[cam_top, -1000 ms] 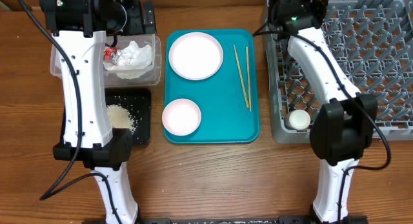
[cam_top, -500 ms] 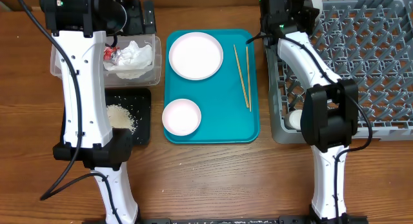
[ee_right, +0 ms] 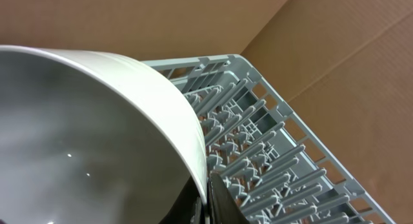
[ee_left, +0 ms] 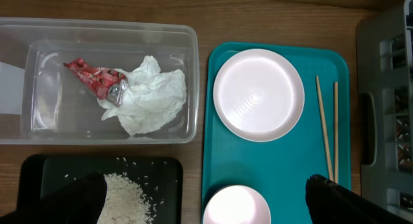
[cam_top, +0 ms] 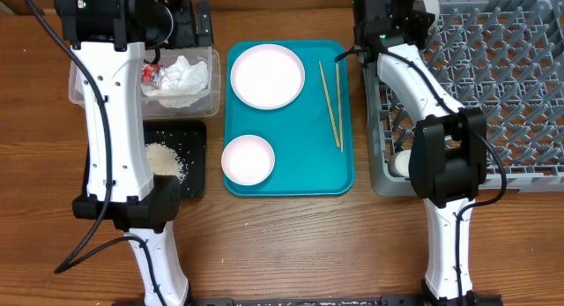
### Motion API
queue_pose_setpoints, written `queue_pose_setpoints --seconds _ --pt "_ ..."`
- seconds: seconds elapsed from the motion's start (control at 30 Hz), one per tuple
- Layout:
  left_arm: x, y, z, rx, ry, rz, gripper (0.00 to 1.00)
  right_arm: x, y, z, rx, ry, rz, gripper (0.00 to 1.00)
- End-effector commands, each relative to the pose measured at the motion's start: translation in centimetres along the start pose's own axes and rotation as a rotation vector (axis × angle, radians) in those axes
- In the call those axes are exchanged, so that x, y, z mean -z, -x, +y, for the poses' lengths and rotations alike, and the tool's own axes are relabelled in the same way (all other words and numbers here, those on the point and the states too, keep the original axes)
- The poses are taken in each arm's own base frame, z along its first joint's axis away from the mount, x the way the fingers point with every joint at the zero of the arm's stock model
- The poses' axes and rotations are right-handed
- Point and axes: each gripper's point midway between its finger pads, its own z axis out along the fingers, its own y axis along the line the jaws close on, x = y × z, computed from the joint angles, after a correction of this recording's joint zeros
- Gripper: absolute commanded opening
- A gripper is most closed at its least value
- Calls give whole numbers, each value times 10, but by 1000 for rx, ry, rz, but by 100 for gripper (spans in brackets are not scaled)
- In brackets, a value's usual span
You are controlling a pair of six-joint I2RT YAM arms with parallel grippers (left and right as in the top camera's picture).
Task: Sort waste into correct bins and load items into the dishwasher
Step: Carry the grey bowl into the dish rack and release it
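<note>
Surface: brown wooden worktop [cam_top: 291,244] with cardboard walls behind it; grey dish rack [cam_top: 520,85] fills the right of the overhead frame.
Right end effector [ee_right: 205,208]: clamped tight on the rim of the pale bowl [ee_right: 97,140], pinching it at the bottom centre of the wrist view.
Bowl position: lifted at the upper left corner of the rack in the overhead frame, resting on nothing that can be seen.
Bowl attitude: tipped, with its hollow facing the wrist camera and its rim arching across the left of that frame.
Rack from the bowl: pegs lie past the rim, toward the right and lower right of the wrist view; the open slots are probably reached by travelling that way and down.
Already racked: small white cup [cam_top: 407,163] at the rack's lower left.
Left end effector [ee_left: 210,198]: spread wide and empty, hanging above the clear tub [cam_top: 211,94], which holds the wrapper [ee_left: 93,75] and napkin [ee_left: 151,98].
Rice [cam_top: 165,158]: in the black tray [cam_top: 196,156].
Waiting on the teal tray [cam_top: 304,174]: plate [cam_top: 267,75], small dish [cam_top: 248,159], chopsticks [cam_top: 333,103].
Chopsticks axis: top to bottom of the overhead frame, along the tray's right side.
Nearer arm: the right, for the rack and chopsticks.
</note>
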Motion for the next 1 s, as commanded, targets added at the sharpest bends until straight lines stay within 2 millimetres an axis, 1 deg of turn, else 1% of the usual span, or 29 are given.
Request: queue_pose_setpoints --seconds 0.0,0.07,0.13,0.33,0.37,0.4,0.47,0.53,0.6,0.73,0.77,0.87,0.9,0.97 --pt "7 1 1 13 6 -18 100 7 -8 13 42 14 3 4" --pt "7 1 1 13 6 -18 100 9 -9 14 51 17 4 4" --pt "7 1 1 13 6 -18 100 11 -12 15 74 19 10 11" --pt "7 1 1 13 6 -18 100 18 -18 18 123 28 21 13" --pt "7 1 1 13 6 -18 100 20 -18 19 126 31 19 14" --pt "7 1 1 13 6 -18 100 22 -18 20 132 34 18 17" --pt "7 1 1 13 6 -18 100 27 -19 23 143 41 16 18" --pt "7 1 1 13 6 -18 100 34 -21 27 167 50 15 19" --pt "7 1 1 13 6 -18 100 41 -24 30 193 60 14 22" --pt "7 1 1 13 6 -18 100 58 -28 37 241 82 7 23" --pt "7 1 1 13 6 -18 100 62 -27 38 249 87 4 26" --pt "7 1 1 13 6 -18 100 72 -26 38 264 101 -1 30" --pt "7 1 1 13 6 -18 100 75 -25 39 268 115 0 35" --pt "7 1 1 13 6 -18 100 82 -23 39 270 157 8 37"
